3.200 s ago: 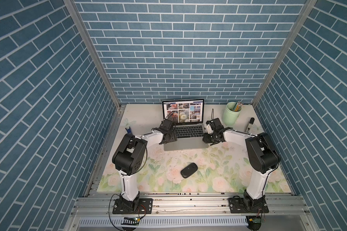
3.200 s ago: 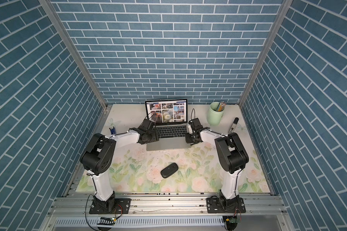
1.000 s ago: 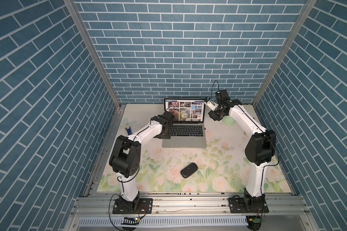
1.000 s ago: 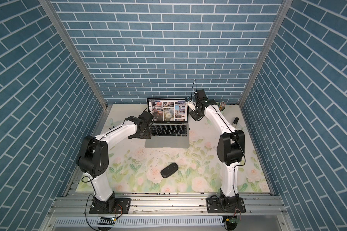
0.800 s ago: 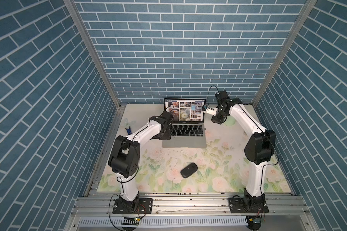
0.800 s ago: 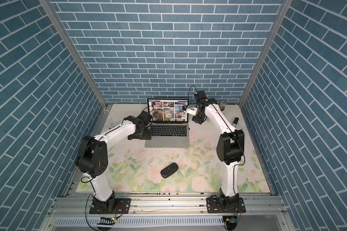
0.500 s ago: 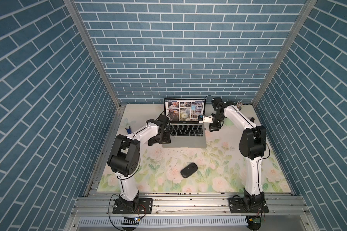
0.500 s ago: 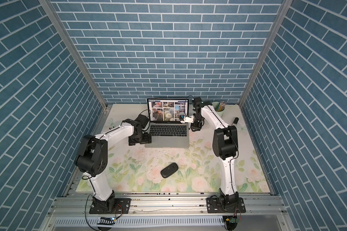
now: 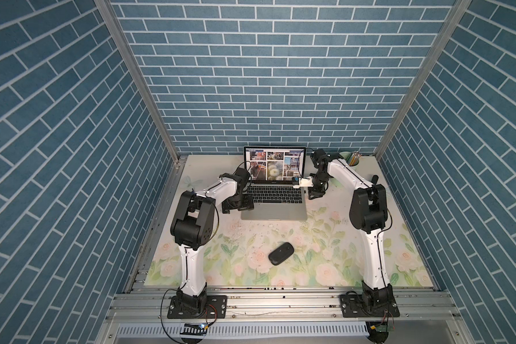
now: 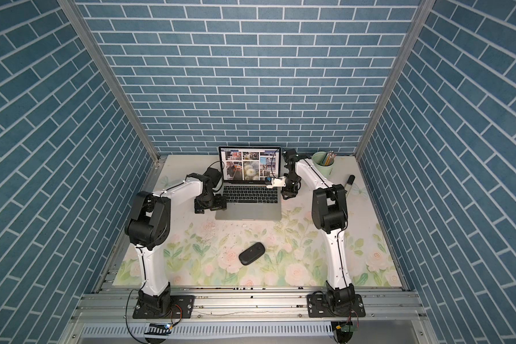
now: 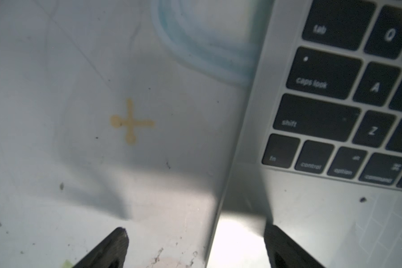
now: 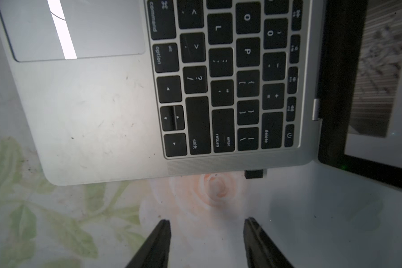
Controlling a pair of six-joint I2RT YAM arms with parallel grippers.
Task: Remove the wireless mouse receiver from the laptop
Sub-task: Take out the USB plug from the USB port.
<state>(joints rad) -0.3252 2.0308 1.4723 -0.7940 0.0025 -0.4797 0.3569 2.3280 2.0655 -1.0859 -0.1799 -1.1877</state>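
Leaves the job barely begun: finds the tiny black stub of the wireless mouse receiver (image 12: 254, 174) plugged into the right side edge of the slim silver-grey laptop (image 12: 91, 116), close to its hinge corner. Holds nothing in the right gripper (image 12: 207, 224), half open, just off that edge, apart from the stub and offset toward the laptop's front. Spreads the left gripper (image 11: 195, 229) wide and empty astride the laptop's left edge, probably as a brace. Needs yet: lining up, closing on the stub, drawing it straight out.

A robot lab cell staged as a desk: printed blue-brick panels (image 9: 265, 89), two arms (image 9: 192, 262) bolted to aluminium rails (image 9: 280, 303), and a floral counter (image 9: 325, 262) carrying a laptop (image 9: 274, 208) and a pencil cup (image 10: 324, 168).
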